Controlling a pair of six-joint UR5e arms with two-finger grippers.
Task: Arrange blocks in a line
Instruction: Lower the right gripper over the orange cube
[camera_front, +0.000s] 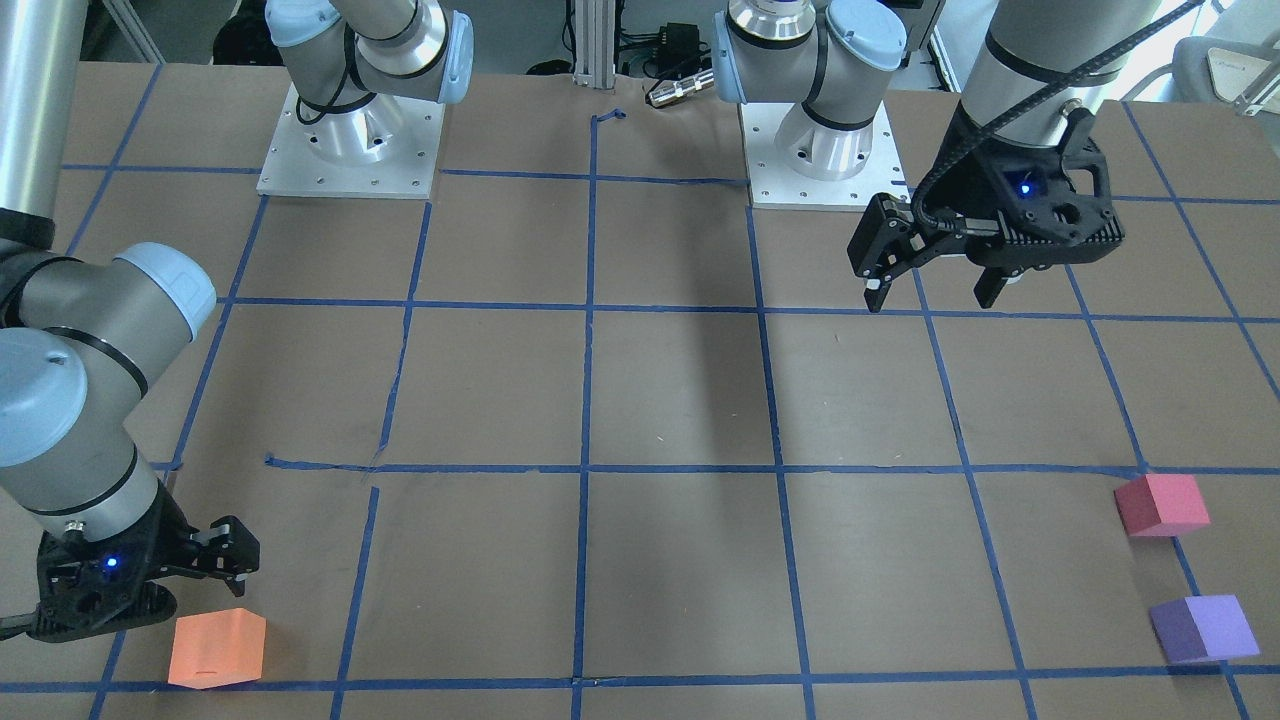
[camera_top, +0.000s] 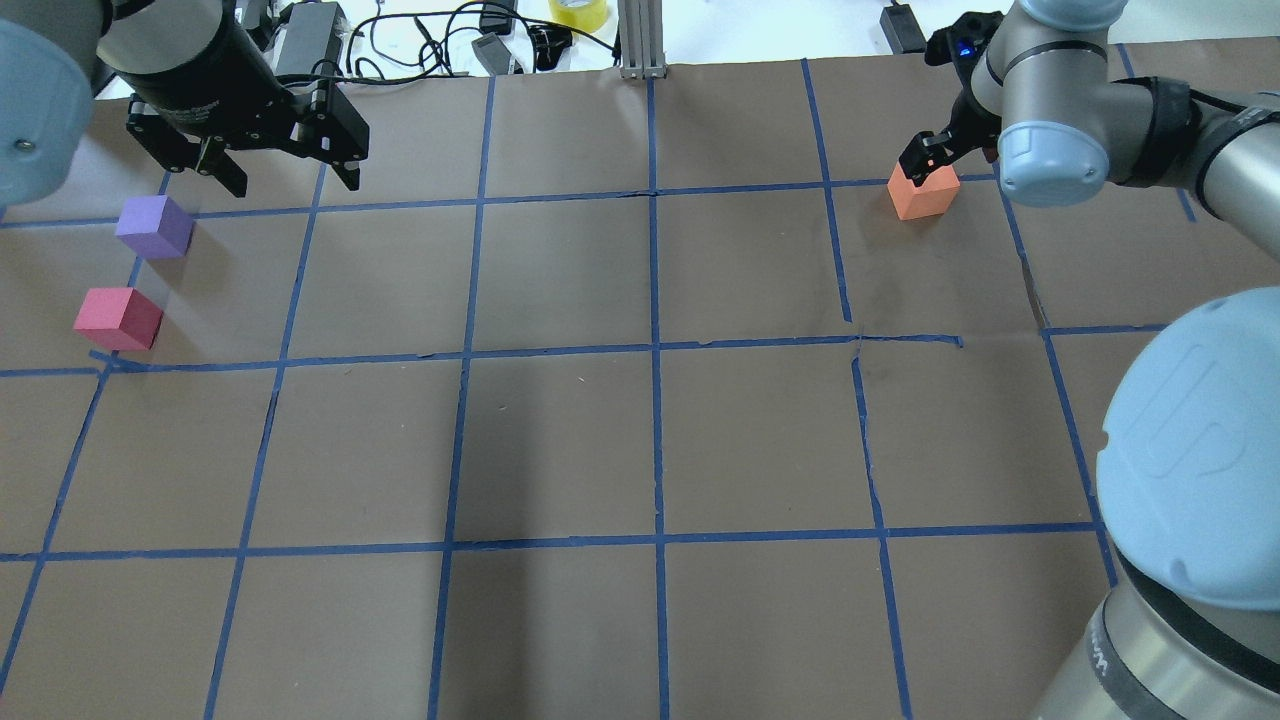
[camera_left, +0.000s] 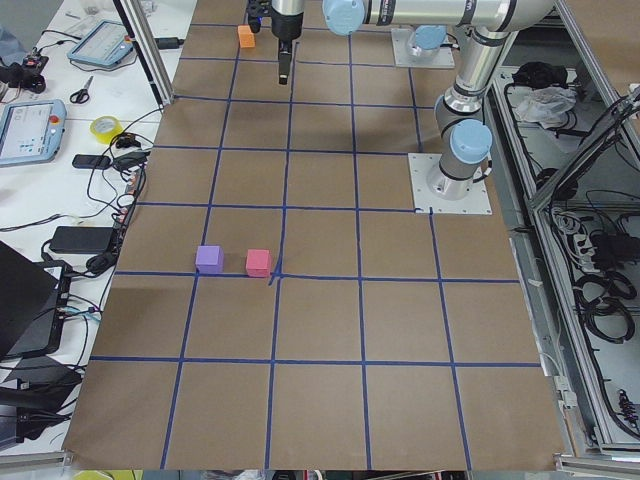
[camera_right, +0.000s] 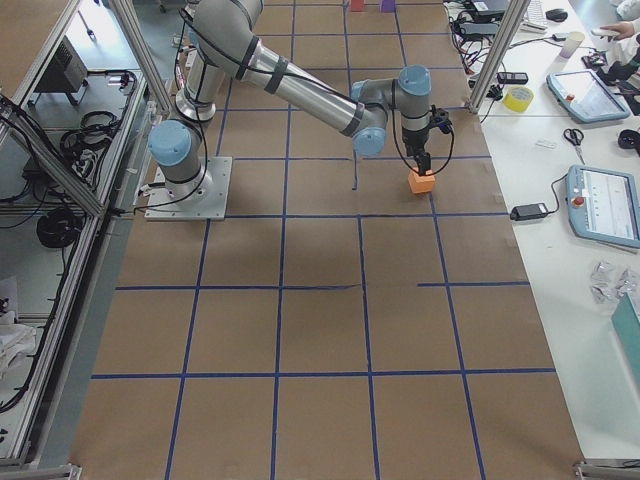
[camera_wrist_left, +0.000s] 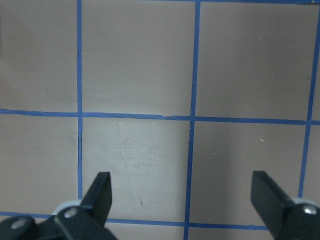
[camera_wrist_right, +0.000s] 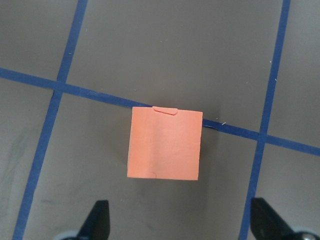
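On the brown paper-covered desk (camera_top: 560, 450), gridded with blue tape (camera_top: 655, 350), the matte orange foam cube (camera_wrist_right: 165, 144) sits far right, overlapping a tape line. The right tool (camera_top: 928, 160) hangs spread wide just above it. The reddish-pink foam cube (camera_top: 118, 318) and purple foam cube (camera_top: 155, 227) sit close together far left, near the released, empty left tool (camera_top: 292, 175).

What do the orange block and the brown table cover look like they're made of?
The orange block looks like matte foam: dull, glare-free faces, soft edges and a small nick at one edge. The table cover looks like brown paper, flat and matte, with creases and small tears.
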